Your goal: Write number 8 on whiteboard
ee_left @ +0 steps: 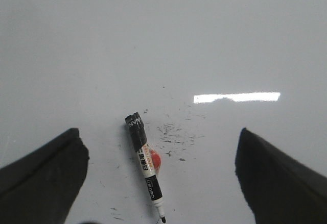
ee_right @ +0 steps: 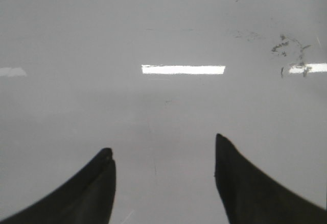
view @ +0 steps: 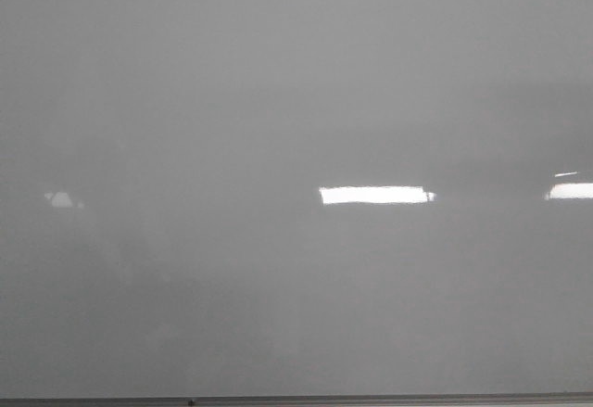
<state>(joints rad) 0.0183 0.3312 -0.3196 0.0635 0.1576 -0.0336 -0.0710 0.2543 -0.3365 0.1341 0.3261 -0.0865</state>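
The whiteboard (view: pixel 296 101) fills the front view, glossy pale grey, with a thin dark frame edge along the bottom. No number 8 shows on it in any view. In the left wrist view a marker (ee_left: pixel 145 164) with black cap, white labelled body and bare black tip lies flat on the whiteboard (ee_left: pixel 163 40), over a small red spot (ee_left: pixel 155 159). My left gripper (ee_left: pixel 159 134) is open above it, fingers wide on either side, not touching it. My right gripper (ee_right: pixel 163 147) is open and empty over the bare whiteboard (ee_right: pixel 163 30). Neither gripper shows in the front view.
Faint black ink smudges (ee_left: pixel 173 131) lie on the board beside the marker's cap; similar smudges (ee_right: pixel 291 50) show in the right wrist view. Bright rectangular glare patches (view: pixel 374 195) sit on the board.
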